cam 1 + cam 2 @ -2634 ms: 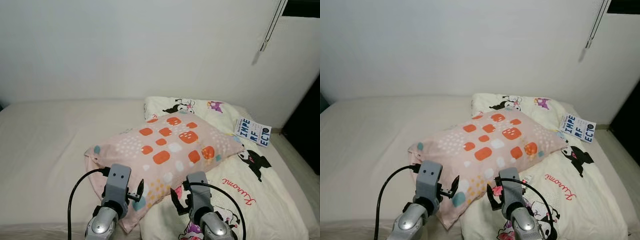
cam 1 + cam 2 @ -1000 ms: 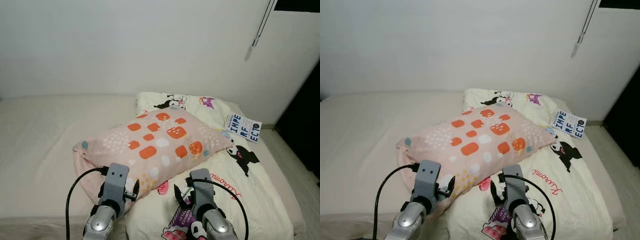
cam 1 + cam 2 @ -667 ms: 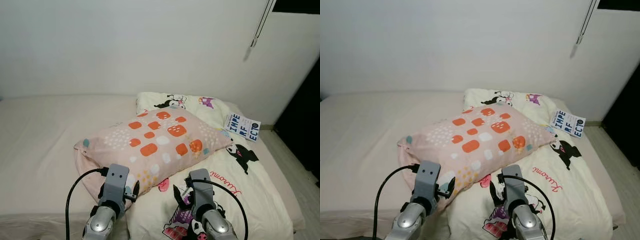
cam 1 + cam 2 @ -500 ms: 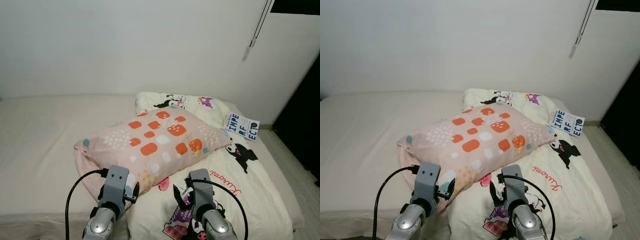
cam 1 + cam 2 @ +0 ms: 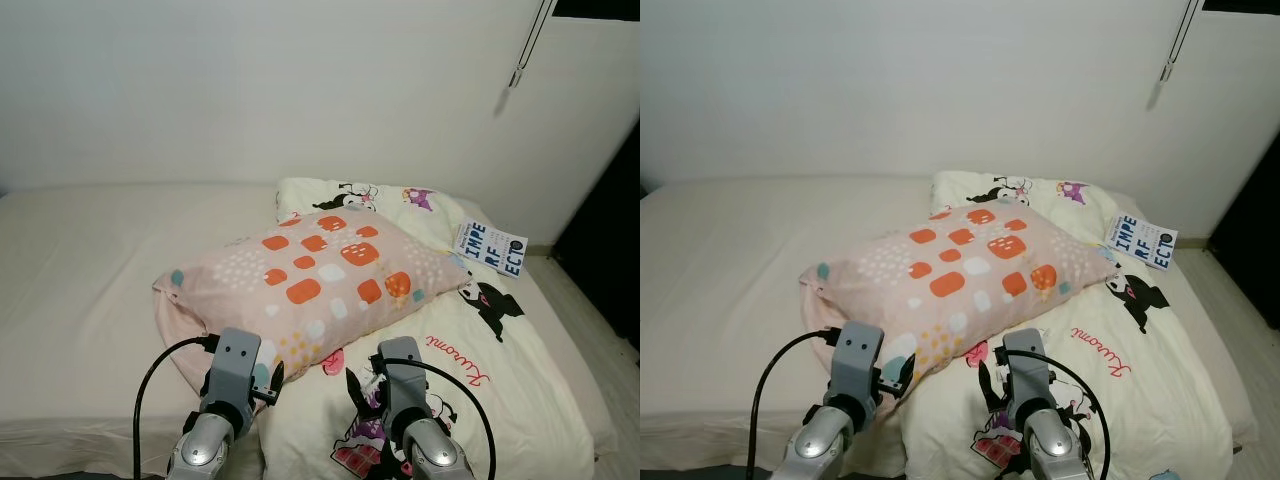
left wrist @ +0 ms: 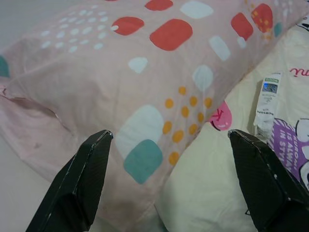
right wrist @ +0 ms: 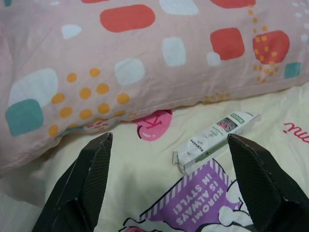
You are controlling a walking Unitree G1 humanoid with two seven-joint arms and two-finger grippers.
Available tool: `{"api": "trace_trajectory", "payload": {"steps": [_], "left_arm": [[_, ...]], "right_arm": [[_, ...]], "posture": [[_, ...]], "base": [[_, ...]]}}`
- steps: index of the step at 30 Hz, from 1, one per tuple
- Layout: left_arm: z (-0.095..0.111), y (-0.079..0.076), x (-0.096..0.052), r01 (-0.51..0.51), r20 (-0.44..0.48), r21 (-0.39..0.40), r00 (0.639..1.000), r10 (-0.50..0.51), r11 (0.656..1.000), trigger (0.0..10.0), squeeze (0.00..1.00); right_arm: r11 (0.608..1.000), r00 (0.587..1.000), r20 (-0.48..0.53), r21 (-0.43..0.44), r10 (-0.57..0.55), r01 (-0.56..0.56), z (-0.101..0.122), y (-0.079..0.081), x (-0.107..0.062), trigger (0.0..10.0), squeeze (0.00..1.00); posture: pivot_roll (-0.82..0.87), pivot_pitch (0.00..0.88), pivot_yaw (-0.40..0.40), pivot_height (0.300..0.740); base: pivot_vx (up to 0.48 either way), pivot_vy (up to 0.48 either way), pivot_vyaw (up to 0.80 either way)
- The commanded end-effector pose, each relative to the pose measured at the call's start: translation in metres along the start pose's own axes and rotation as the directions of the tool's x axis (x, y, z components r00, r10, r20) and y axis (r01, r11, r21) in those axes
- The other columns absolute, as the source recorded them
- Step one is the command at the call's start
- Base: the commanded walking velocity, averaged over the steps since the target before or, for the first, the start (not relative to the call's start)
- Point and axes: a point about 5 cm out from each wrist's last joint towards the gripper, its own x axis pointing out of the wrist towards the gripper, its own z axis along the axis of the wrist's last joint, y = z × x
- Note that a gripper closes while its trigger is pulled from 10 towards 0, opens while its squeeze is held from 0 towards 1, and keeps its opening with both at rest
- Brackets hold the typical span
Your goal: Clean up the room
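A: Entry one, change. Over the last seconds the head view has drawn back and turned a little toward the right side of the bed (image 5: pixel 80 260). That reads as camera motion; the pillow (image 5: pixel 310 275), blanket (image 5: pixel 500 390) and book (image 5: pixel 490 249) keep their places relative to one another.

B: Pincers?

A: Left pincer (image 6: pixel 169 181) and right pincer (image 7: pixel 169 181) both released, jaws spread wide, grasping nothing. They stay low at the near edge of the bed, the left before the pillow's near corner, the right over the blanket.

B: Meaning for the task?

A: Judged: nothing has been picked up yet. The robot appears to be lining up on the clutter, most likely the small tube (image 7: pixel 215 141).

B: Entry two, the tube.

A: Small, flat, white, with green and pink print and a crimped end. It lies on the blanket just beside the pillow's near long edge, toward the near edge of the bed, between the right pincer's fingers in that wrist view.

B: Others?

A: Pillow: pink, with orange, white and teal patches, set across the middle of the bed, partly over the blanket. Book: at the far right corner.
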Motion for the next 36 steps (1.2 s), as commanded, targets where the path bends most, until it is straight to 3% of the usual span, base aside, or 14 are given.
{"api": "trace_trajectory", "payload": {"steps": [1, 20, 36], "left_arm": [[-0.004, 0.001, -0.003, 0.002, -0.022, 0.000, 1.000, -0.002, 1.000, 10.0, 0.00], [-0.001, 0.003, -0.003, 0.009, -0.017, 0.007, 1.000, -0.009, 1.000, 10.0, 0.00], [0.006, 0.019, -0.003, -0.030, -0.014, 0.010, 0.999, 0.030, 1.000, 10.0, 0.00]], "right_arm": [[1.000, 1.000, -0.005, 0.015, -0.010, 0.010, -0.004, 0.000, -0.003, 10.0, 0.00], [0.999, 1.000, -0.003, 0.033, -0.020, 0.020, -0.004, 0.000, -0.004, 10.0, 0.00], [0.999, 1.000, 0.010, 0.039, -0.030, 0.030, 0.001, 0.001, -0.001, 10.0, 0.00]], "posture": [[-0.03, 0.148, 0.008, 0.652], [-0.01, 0.162, 0.021, 0.652], [0.01, 0.185, 0.044, 0.652]], "base": [[0.000, 0.000, 0.00], [0.000, 0.000, 0.00], [0.000, 0.000, 0.00]]}}
